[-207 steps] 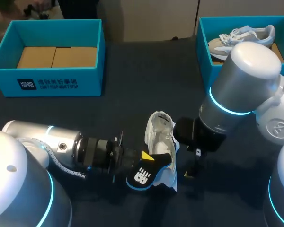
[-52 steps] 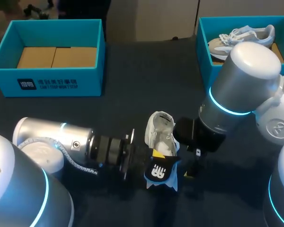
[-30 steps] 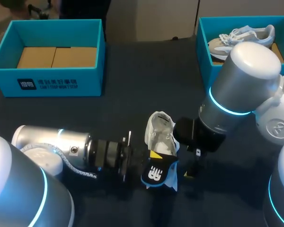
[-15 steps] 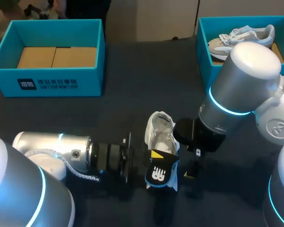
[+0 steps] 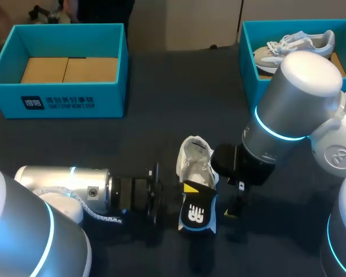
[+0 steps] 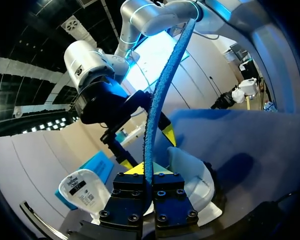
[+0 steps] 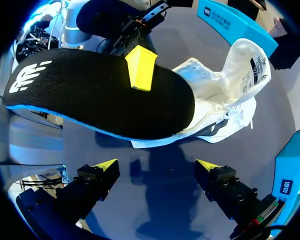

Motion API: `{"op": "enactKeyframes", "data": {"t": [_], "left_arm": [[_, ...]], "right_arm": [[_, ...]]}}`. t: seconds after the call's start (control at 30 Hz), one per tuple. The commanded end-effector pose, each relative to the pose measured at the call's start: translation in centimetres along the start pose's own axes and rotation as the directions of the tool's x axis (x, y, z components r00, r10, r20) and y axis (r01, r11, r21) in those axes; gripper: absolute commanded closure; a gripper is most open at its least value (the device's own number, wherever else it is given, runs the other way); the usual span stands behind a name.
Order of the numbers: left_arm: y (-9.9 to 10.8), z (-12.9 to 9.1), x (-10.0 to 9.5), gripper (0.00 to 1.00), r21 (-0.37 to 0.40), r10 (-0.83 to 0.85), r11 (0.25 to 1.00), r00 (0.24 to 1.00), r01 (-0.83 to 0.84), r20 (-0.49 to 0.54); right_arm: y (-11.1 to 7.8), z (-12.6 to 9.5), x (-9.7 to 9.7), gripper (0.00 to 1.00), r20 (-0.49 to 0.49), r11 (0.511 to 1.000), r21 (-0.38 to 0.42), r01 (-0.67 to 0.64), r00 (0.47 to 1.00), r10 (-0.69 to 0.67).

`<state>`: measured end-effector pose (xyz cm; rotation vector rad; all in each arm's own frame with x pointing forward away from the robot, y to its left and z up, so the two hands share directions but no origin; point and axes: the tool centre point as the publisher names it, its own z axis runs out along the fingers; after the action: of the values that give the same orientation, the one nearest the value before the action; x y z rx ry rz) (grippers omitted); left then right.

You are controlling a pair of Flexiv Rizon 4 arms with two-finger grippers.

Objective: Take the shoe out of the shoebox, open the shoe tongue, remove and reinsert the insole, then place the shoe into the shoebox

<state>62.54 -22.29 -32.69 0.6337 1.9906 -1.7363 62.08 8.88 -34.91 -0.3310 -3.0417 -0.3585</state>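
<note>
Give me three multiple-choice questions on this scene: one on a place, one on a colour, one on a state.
1. Where is the white fabric sneaker?
A. Hanging over the table's edge
B. Lying on the dark table
C. Up on a shelf

2. What colour is the top face of the flat foam insole?
A. Black
B. Red
C. Green

3. How does the right hand stand?
A. Shut on the insole
B. Shut on the sneaker
C. Open, holding nothing

Answers:
1 B: the head view shows it resting on the tabletop.
2 A: the face is black above a blue edge.
3 C: its two yellow-tipped fingers stand wide apart with only table between them.
</note>
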Motion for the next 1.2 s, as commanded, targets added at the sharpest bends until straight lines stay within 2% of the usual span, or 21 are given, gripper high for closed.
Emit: {"op": "enactKeyframes", "data": {"t": [0.03, 0.57, 1.0, 1.2], "left_arm": [[0.3, 0.5, -0.1, 1.00, -0.015, -0.008, 1.000, 1.000, 0.008, 0.005], [1.8, 0.9, -0.6, 1.00, -0.052, -0.012, 0.999, 1.000, 0.011, -0.013], [3.9, 1.3, -1.1, 1.00, -0.124, -0.019, 0.992, 1.000, 0.017, -0.015], [4.3, 1.2, -1.5, 1.00, -0.132, -0.021, 0.991, 1.000, 0.020, -0.011]], "right_arm": [[0.0, 0.1, 0.1, 0.00, 0.002, 1.000, 0.000, 0.000, 1.000, 0.000], [0.0, 0.1, 0.1, 0.00, 0.002, 1.000, 0.000, 0.000, 1.000, 0.000], [0.0, 0.1, 0.1, 0.00, 0.002, 1.000, 0.000, 0.000, 1.000, 0.000], [0.0, 0.1, 0.1, 0.00, 0.002, 1.000, 0.000, 0.000, 1.000, 0.000]]}}
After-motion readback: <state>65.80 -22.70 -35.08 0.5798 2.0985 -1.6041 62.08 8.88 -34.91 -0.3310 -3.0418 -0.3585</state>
